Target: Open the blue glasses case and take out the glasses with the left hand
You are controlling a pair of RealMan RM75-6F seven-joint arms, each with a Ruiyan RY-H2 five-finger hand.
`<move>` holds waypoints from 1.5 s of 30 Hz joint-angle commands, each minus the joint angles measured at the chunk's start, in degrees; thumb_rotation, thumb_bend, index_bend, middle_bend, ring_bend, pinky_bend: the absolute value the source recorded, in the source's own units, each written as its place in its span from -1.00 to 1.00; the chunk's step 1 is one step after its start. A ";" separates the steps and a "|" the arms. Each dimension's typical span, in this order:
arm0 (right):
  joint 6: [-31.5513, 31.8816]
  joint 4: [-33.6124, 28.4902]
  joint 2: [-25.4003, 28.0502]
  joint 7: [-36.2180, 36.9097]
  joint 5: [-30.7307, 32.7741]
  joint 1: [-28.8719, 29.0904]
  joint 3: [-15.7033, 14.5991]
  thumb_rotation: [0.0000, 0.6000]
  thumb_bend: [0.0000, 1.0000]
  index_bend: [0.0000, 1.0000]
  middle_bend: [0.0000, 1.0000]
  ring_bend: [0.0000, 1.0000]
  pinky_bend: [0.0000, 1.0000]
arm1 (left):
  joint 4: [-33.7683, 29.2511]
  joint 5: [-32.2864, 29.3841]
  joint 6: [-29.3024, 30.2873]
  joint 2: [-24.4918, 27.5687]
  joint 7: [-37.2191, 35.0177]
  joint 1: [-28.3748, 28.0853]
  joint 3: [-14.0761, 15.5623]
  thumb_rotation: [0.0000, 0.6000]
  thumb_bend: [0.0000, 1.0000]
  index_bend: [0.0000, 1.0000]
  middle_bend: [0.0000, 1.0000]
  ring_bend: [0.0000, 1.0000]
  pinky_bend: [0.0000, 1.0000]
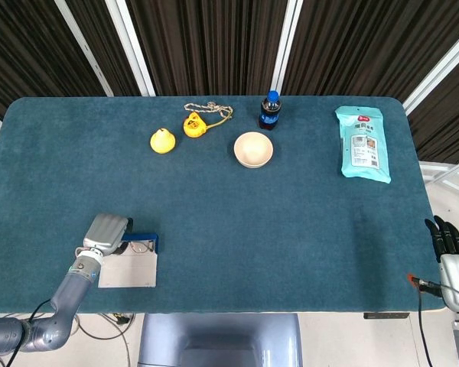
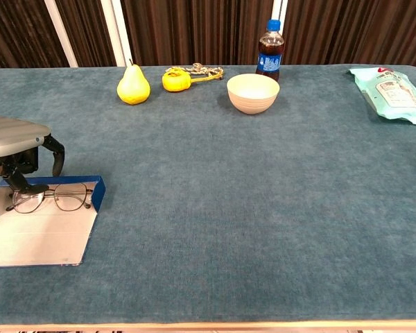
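The blue glasses case (image 2: 96,192) lies open at the table's front left, its pale lid (image 2: 40,238) folded flat toward the front edge. Thin-rimmed glasses (image 2: 59,198) lie in the case's tray. My left hand (image 2: 17,149) hangs over the left end of the case, fingers pointing down and spread. One fingertip (image 2: 19,184) touches the glasses near their left lens; I see no clear grip on them. In the head view the left hand (image 1: 105,233) covers part of the case (image 1: 130,267). My right hand (image 1: 448,243) hovers open off the table's right edge.
At the back of the table stand a yellow pear (image 2: 132,85), a yellow toy with a cord (image 2: 178,78), a cream bowl (image 2: 252,93) and a dark drink bottle (image 2: 270,50). A teal packet (image 2: 392,94) lies at the back right.
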 commanded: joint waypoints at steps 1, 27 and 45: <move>-0.07 0.01 0.01 0.02 0.05 0.01 0.00 1.00 -0.68 -1.00 -1.00 -1.00 -0.58 | 0.17 -0.01 -0.07 -0.24 0.19 0.17 -0.30 1.00 -0.35 -0.05 1.00 0.85 0.99; -0.34 -0.43 0.16 0.01 0.35 0.01 -0.02 1.00 -0.68 -1.00 -1.00 -1.00 -0.58 | 3.97 0.03 -0.07 -2.57 0.22 0.38 -5.46 1.00 -0.16 0.14 1.00 0.86 1.00; -0.88 -0.95 0.38 0.63 0.97 0.05 0.09 1.00 -0.68 -1.00 -1.00 -1.00 -0.58 | 25.65 14.42 7.92 -16.88 -5.63 0.95 -8.42 1.00 -0.15 0.15 1.00 0.86 1.00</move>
